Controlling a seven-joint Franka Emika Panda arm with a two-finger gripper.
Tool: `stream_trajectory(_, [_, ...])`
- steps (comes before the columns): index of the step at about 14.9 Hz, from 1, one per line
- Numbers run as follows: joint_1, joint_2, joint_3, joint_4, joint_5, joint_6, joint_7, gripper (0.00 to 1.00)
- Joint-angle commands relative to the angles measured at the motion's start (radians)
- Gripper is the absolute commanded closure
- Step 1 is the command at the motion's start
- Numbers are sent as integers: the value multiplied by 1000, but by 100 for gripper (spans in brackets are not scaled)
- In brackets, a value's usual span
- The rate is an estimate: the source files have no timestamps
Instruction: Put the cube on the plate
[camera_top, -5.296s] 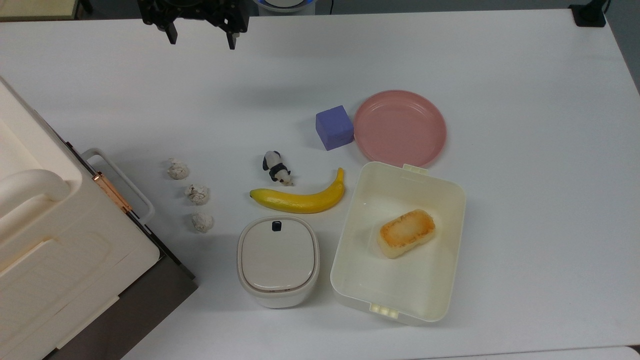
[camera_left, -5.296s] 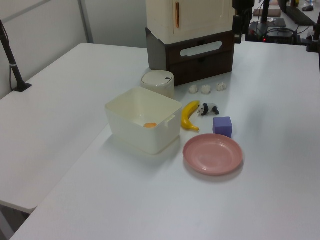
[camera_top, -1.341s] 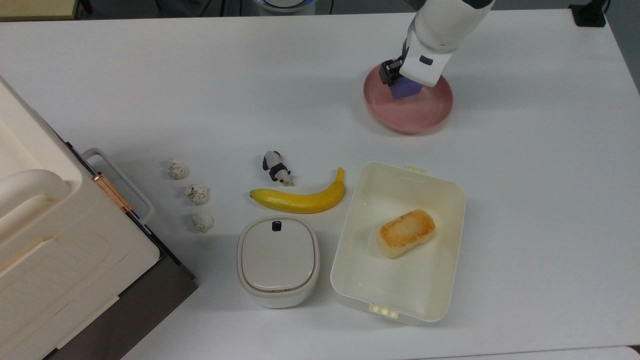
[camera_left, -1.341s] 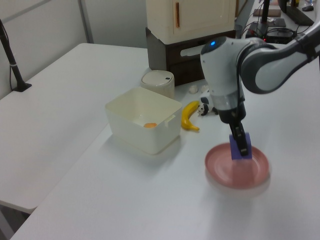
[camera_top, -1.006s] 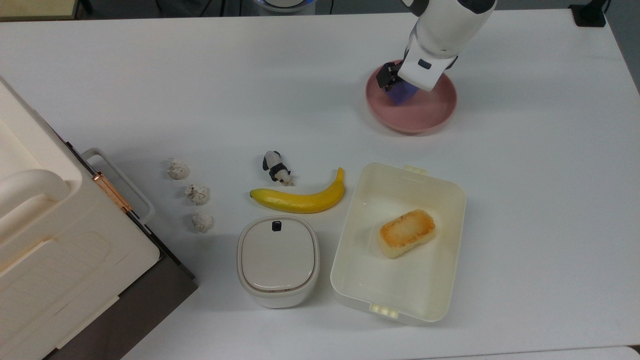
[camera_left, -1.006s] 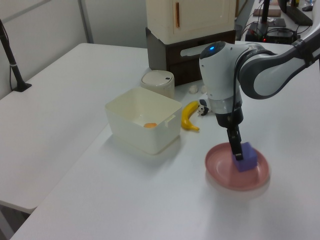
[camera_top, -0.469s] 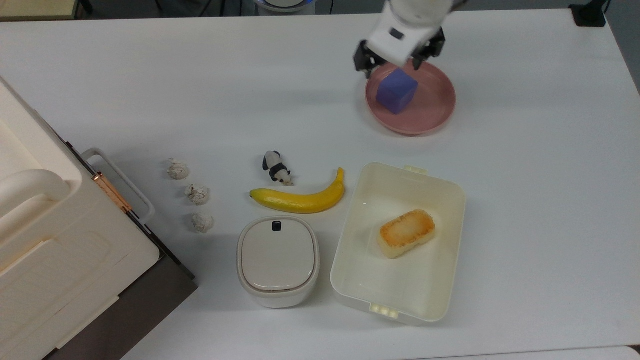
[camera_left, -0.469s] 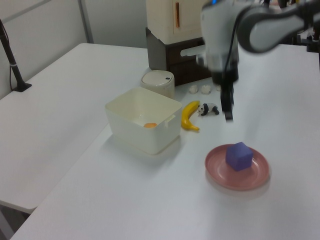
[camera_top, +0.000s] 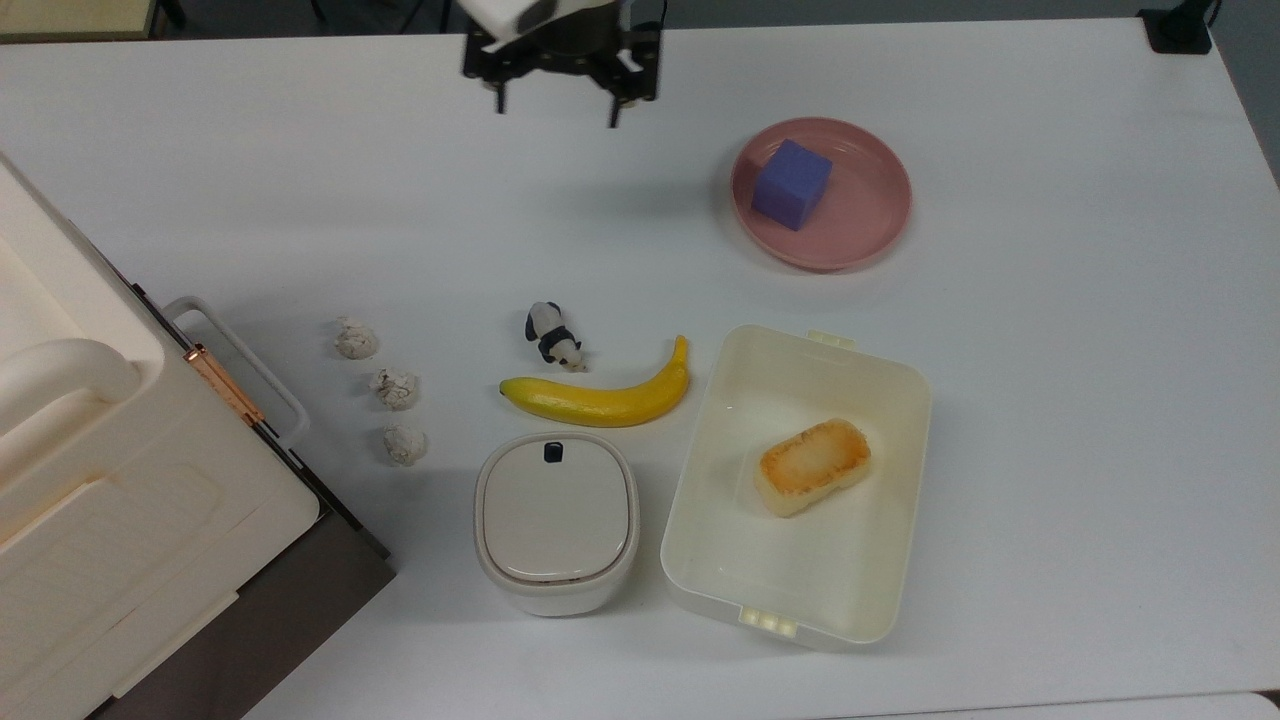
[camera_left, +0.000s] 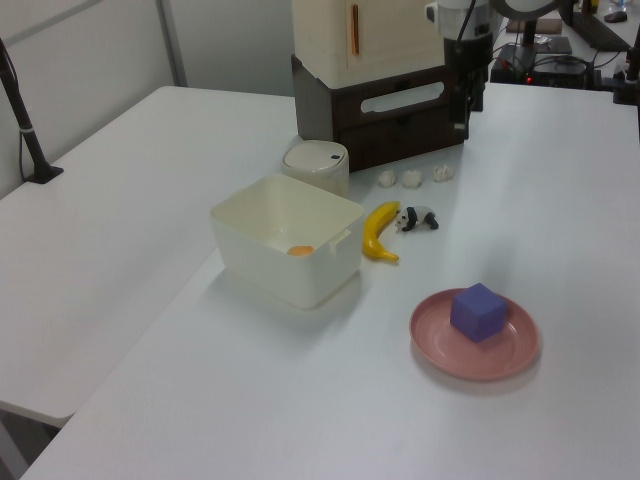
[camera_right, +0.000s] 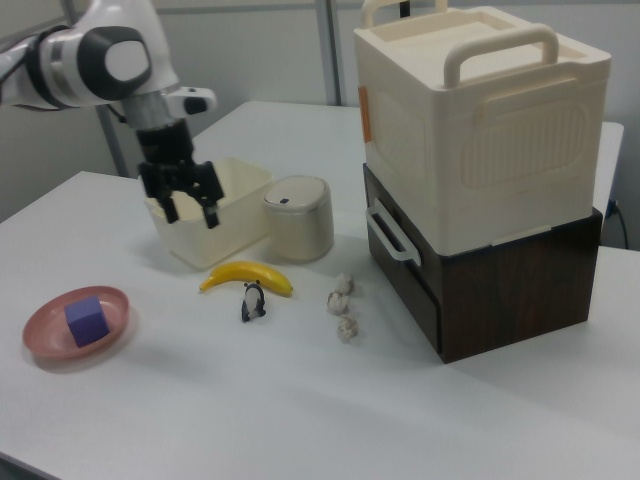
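Where plate (camera_top: 860, 235) lies, cube (camera_top: 791, 184) inside.

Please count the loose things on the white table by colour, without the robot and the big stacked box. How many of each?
Purple-blue: 1, the cube
Pink: 1, the plate
Yellow: 1, the banana
Black-and-white: 1, the panda figure
Cream: 2, the open container and the lidded pot
Whitish: 3, crumpled lumps
Golden: 1, the bread
Total: 10
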Motion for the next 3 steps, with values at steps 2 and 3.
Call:
stream_trajectory(2, [-58,3,-43,22,-11,1,5,0])
stream_trajectory(3, [-58,4,-43,22,-11,4,3,0])
